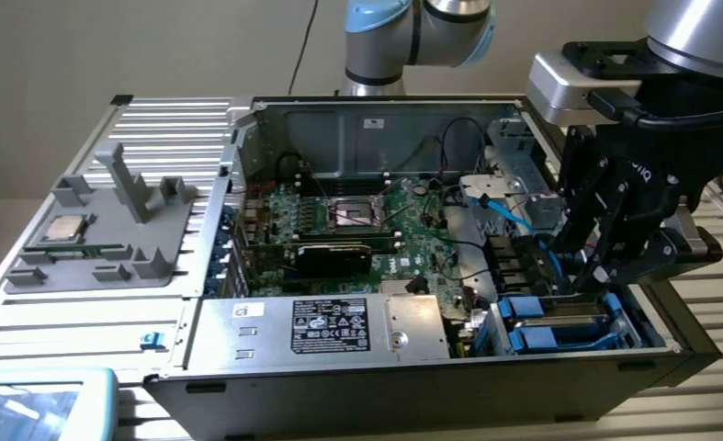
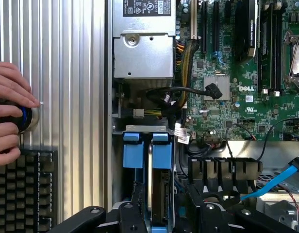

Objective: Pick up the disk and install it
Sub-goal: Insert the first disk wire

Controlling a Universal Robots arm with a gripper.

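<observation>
Wrist view lets us look right down on the disk (image 2: 161, 154). It stands on its thin edge in a slot at the corner of the computer case (image 1: 398, 372), straight under the gripper (image 1: 594, 276). We see two bright blue plastic tabs on its end, a thin silver-grey side and a dark face. The gripper hangs low over it, inside the case. We can tell the gripper is not squeezing the disk but is part open above it. Beside the gripper lies the green board (image 2: 227, 111).
</observation>
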